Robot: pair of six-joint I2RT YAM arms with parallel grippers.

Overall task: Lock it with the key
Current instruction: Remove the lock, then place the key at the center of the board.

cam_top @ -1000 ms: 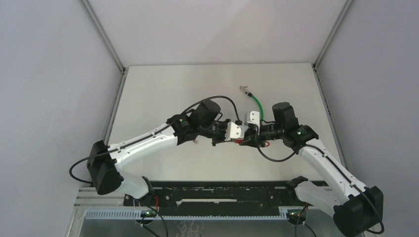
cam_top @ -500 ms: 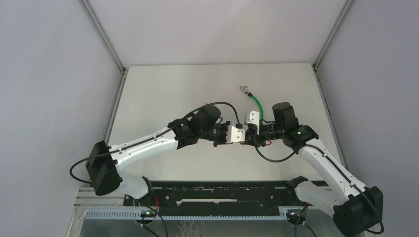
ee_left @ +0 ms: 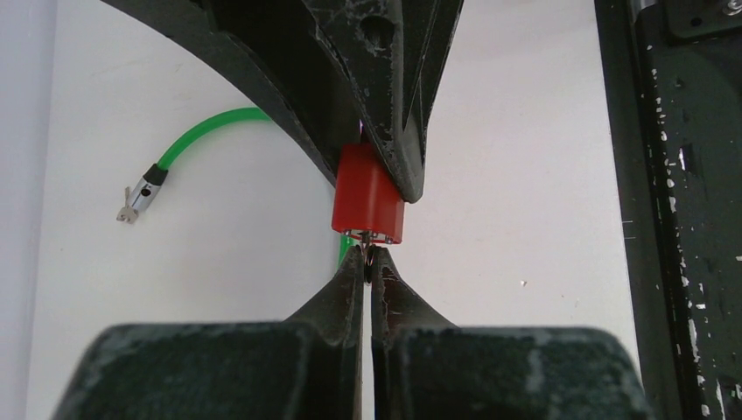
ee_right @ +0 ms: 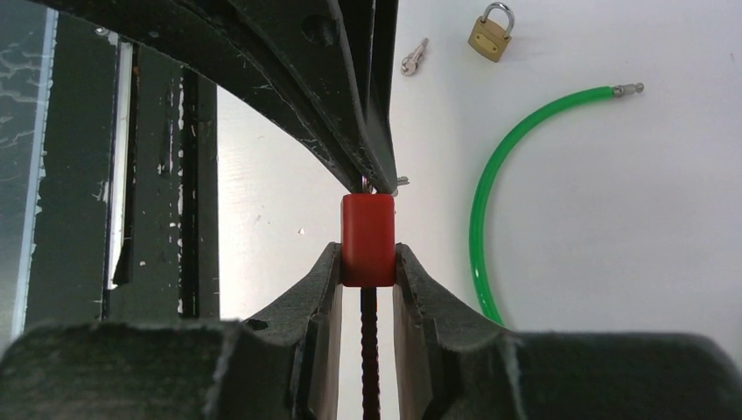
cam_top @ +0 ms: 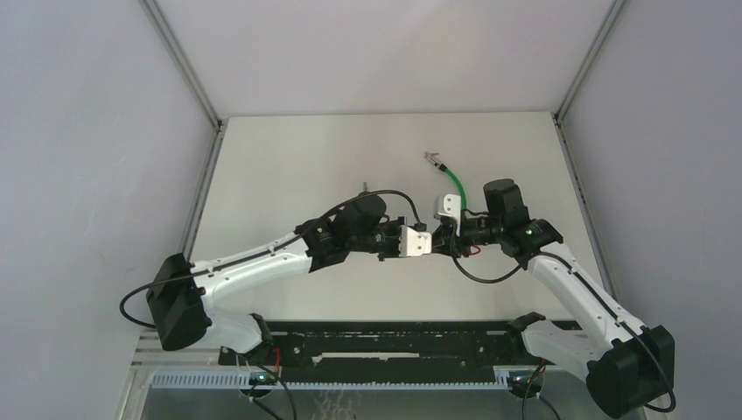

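A small red lock [ee_right: 367, 238] hangs above the table with my right gripper [ee_right: 367, 267] shut on its sides. A dark red cord [ee_right: 368, 350] runs back from it between the fingers. In the left wrist view the red lock [ee_left: 368, 197] faces me end-on. The thin metal key [ee_left: 368, 255] sticks out of its near face. My left gripper [ee_left: 368, 262] is shut on that key, fingertips right against the lock. From above, the left gripper [cam_top: 429, 244] and right gripper [cam_top: 444, 242] meet tip to tip at mid-table.
A green cable [cam_top: 456, 185] with a metal end [cam_top: 430, 158] curves on the table behind the grippers. A brass padlock [ee_right: 490, 35] and a loose small key [ee_right: 414, 57] lie on the table beyond the left arm. A black rail [cam_top: 394, 343] runs along the near edge.
My left gripper has drawn back slightly to the left and is shut on the key. The right gripper has shifted only slightly, still holding the lock.
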